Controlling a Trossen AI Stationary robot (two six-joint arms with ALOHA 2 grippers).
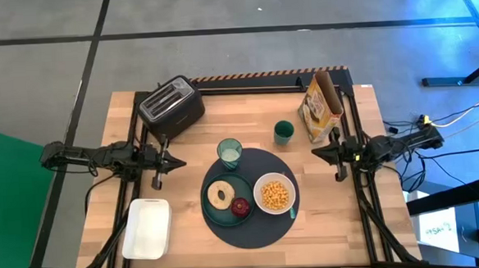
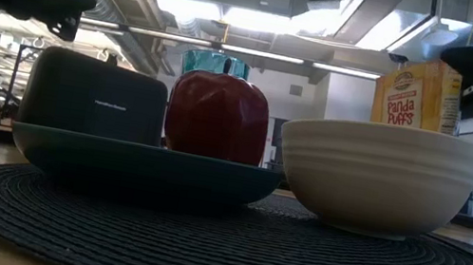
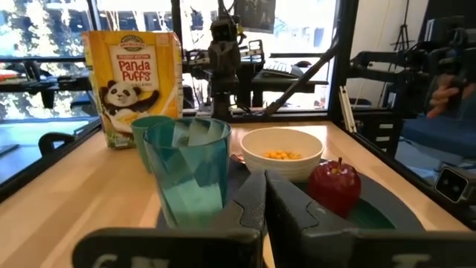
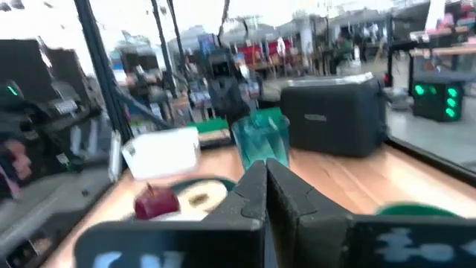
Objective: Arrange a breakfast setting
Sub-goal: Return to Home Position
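So we reckon it's done | left gripper (image 1: 175, 163) and right gripper (image 1: 317, 153) both pinched shut on nothing, parked either side, clear of the round mat (image 1: 253, 237) | it carries teal plate (image 1: 212, 212) with bagel (image 1: 221, 194) and apple (image 1: 240, 206), cereal bowl (image 1: 257, 195) beside, tumbler (image 1: 230, 153) at its back edge within reach

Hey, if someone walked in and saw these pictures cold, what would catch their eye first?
The round dark-grey mat in the middle of the table, carrying a teal plate with a tan bagel and dark-red fruit, beside it a white bowl of yellow cereal. Both arms sit at the table's sides, left gripper and right gripper shut.
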